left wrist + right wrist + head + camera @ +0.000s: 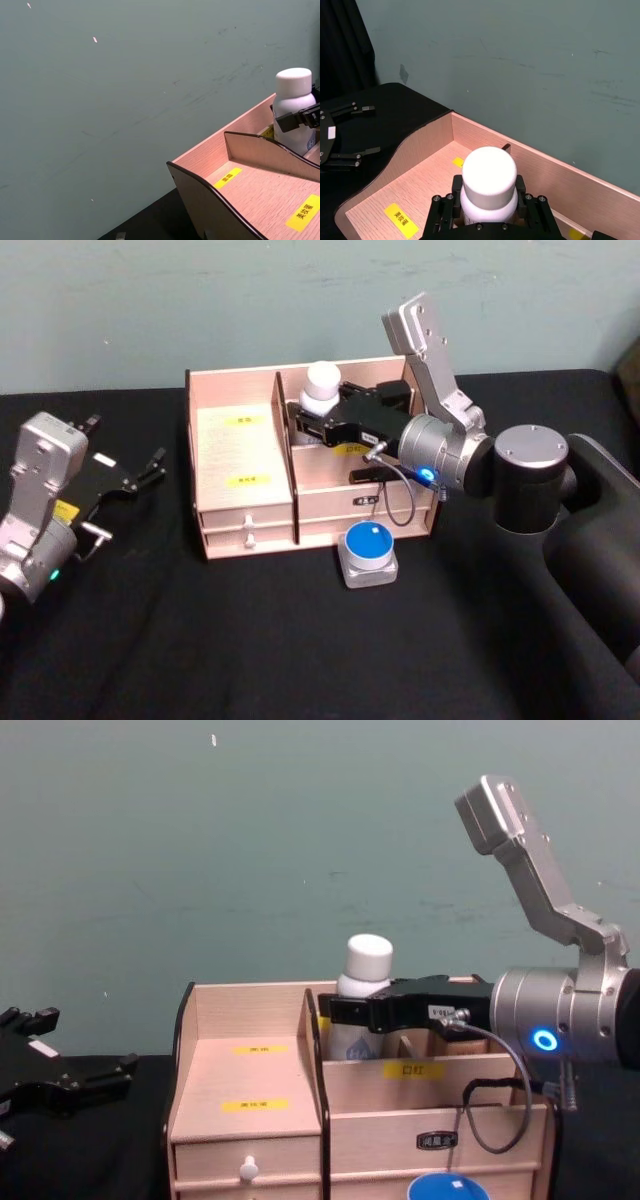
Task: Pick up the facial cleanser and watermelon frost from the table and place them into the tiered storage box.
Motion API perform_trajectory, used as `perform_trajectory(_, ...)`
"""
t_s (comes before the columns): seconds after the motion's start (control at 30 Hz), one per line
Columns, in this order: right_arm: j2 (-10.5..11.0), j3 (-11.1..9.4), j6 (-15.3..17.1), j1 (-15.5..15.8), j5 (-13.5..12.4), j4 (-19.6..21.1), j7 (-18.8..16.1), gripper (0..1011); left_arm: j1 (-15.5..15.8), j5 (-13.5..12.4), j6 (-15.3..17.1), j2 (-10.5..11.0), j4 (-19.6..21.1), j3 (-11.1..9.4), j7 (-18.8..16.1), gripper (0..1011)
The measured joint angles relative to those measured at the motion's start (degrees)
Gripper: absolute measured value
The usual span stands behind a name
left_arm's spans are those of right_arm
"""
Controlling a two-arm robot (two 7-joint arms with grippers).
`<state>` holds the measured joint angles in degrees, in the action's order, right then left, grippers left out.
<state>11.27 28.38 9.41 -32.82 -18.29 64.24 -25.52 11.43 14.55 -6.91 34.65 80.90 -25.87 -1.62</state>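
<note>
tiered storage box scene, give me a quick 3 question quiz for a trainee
1. True or false: the left gripper holds the white bottle.
2. What stands on the table in front of the tiered storage box? A) blue-lidded container B) white bottle
3. Fill in: the right gripper is opening around the ____.
Key: 1 false; 2 A; 3 white bottle.

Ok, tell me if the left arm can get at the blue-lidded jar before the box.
Probably yes: the left pincer sits open beside the light wooden tiered storage box, though the box's front left part lies between it and the blue-lidded grey square jar.
</note>
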Motion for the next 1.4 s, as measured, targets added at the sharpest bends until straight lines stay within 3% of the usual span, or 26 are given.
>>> perform_trajectory(0.47,0.05,-0.07,-0.13,0.09,-0.04,0.19,-0.06,967,0.0,0.0,0.0,0.0,0.0,0.0,0.0,1009)
perform_trajectory(0.7,1.96,-0.09,0.89,0.91,-0.21,3.98,-1.0,1002,0.0,0.0,0.0,0.0,0.0,0.0,0.0,1010)
perform_trajectory(0.93,5.6,-0.78,2.9,3.22,-1.45,11.42,-1.8,1002,0.0,0.0,0.0,0.0,0.0,0.0,0.0,1010)
perform_trajectory(1.03,8.48,-1.54,4.0,5.43,-2.63,16.82,-2.13,1002,0.0,0.0,0.0,0.0,0.0,0.0,0.0,1010)
perform_trajectory(1.17,10.94,-2.09,5.01,7.44,-3.55,21.08,-2.2,1002,0.0,0.0,0.0,0.0,0.0,0.0,0.0,1010)
perform_trajectory(1.4,17.72,-4.13,7.46,13.87,-6.23,31.85,-2.29,1002,0.0,0.0,0.0,0.0,0.0,0.01,0.0,1009)
